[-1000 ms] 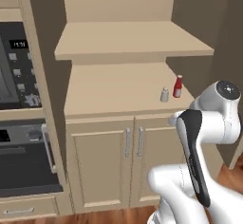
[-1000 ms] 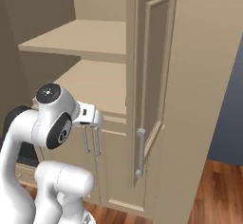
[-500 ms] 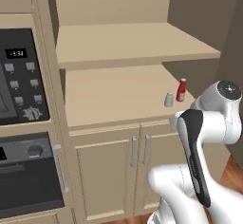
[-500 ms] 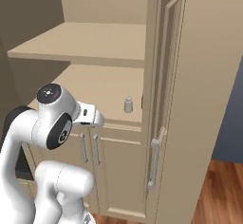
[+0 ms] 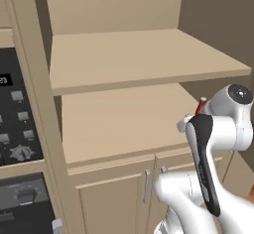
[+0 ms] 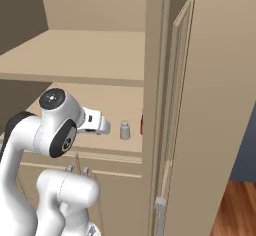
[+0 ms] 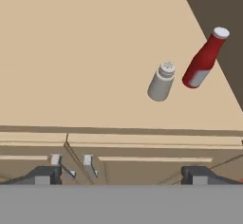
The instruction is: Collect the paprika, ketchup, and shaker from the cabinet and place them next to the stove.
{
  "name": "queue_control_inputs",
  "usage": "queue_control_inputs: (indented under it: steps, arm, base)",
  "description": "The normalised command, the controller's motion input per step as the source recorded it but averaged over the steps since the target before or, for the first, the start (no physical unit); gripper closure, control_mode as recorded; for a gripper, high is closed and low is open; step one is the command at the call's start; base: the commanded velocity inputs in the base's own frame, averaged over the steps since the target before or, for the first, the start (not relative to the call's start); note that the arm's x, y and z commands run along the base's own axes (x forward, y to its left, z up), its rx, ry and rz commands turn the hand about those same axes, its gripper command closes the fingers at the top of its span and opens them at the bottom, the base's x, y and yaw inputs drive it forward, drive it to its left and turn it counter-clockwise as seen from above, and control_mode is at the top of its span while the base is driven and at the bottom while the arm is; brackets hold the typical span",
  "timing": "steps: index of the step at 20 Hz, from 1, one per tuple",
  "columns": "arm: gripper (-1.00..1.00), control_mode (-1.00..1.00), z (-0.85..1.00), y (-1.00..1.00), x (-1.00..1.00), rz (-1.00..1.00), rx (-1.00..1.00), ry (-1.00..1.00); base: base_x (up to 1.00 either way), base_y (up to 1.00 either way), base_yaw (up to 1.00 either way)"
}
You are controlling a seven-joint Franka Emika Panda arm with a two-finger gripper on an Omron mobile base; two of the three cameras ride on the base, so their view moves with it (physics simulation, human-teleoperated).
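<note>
Gripper is spread wide and empty, hovering just in front of the cabinet above the two small lower doors, fingertips pointing in over the lower shelf edge. Shaker stands upright toward the right end of that shelf, with the ketchup just beside it on its right, close to the cabinet's side wall, the two apart and not touching. From the right base view the shaker sits just past the arm's wrist, and a sliver of red shows against the side panel.
</note>
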Motion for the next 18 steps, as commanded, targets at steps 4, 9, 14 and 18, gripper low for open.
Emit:
queue_control_inputs:
  steps: [4, 9, 14, 18]
  arm:
    - [-1.00, 1.00, 0.00, 0.00, 0.00, 0.00, 0.00, 0.00]
    - [-1.00, -1.00, -0.21, -0.08, -0.06, -0.05, 0.03, -0.05]
    - [-1.00, -1.00, -0.33, -0.13, -0.20, -0.05, 0.10, -0.26]
    - [-1.00, -1.00, -0.25, -0.07, -0.01, -0.07, 0.13, -0.28]
  base:
    - [0.46, 0.05, -0.11]
    - [0.01, 0.00, -0.02]
    - [0.00, 0.00, 0.00]
    - [0.00, 0.00, 0.00]
